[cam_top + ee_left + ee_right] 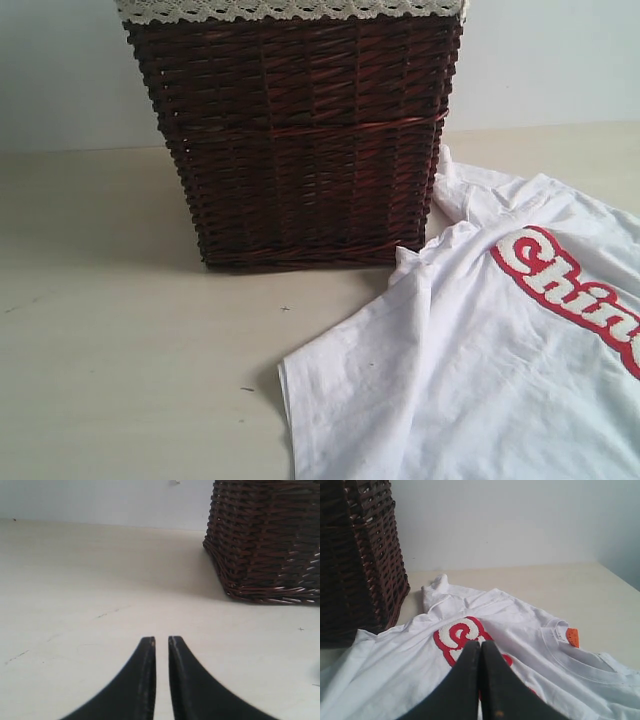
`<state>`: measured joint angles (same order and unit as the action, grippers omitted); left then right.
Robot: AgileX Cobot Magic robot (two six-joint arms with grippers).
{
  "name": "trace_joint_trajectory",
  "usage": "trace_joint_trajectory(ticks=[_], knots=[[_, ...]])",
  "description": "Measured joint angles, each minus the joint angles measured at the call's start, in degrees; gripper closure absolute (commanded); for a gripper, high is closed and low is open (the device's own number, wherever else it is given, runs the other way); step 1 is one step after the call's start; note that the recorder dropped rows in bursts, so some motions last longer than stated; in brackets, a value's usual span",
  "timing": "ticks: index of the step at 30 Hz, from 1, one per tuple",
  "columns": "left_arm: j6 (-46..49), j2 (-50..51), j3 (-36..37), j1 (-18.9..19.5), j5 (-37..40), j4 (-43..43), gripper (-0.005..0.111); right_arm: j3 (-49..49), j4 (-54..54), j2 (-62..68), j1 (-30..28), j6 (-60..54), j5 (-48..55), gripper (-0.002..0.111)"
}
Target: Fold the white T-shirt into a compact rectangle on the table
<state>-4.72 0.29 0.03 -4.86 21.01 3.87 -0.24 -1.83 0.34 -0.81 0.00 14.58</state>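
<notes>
The pale cream bench [130, 350] runs wide and smooth back to a bluish-white wall [60, 70], with a few small dark specks on its left half. At the middle back stands 1 dark brown wicker basket [300, 140] with lace trim [290, 8] along its rim. The white T-shirt [480, 380] lies rumpled on the right of the bench, a bunched fold up against the basket's lower right corner and the red lettering [560, 290] facing up. The left gripper [161, 641] sits well above bare bench, its jaws almost together and empty. The right gripper [481, 644] is closed over the lettering. An orange tag [573, 637] shows at the collar.
</notes>
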Motion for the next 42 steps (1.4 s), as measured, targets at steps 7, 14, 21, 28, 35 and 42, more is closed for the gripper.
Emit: trace_joint_trajectory(ticks=[7,14,21,28,35,42], knots=[[0.0,0.0,0.0,0.0,0.0,0.0,0.095,0.0,0.0,0.0,0.0,0.0,0.1,0.108],[1.5,23.4,-6.1,0.7,-0.7,-0.2,0.095,0.0,0.0,0.0,0.0,0.0,0.2,0.108],[18.8,62.1,-31.0,0.8,19.9,2.4,0.095,0.0,0.0,0.0,0.0,0.0,0.2,0.108],[36.3,78.8,-44.8,0.8,41.1,10.7,0.095,0.0,0.0,0.0,0.0,0.0,0.2,0.108],[56.2,79.7,-46.8,0.8,39.6,24.7,0.095,0.0,0.0,0.0,0.0,0.0,0.2,0.108],[63.4,80.7,-46.9,0.8,36.7,36.8,0.095,0.0,0.0,0.0,0.0,0.0,0.2,0.108]])
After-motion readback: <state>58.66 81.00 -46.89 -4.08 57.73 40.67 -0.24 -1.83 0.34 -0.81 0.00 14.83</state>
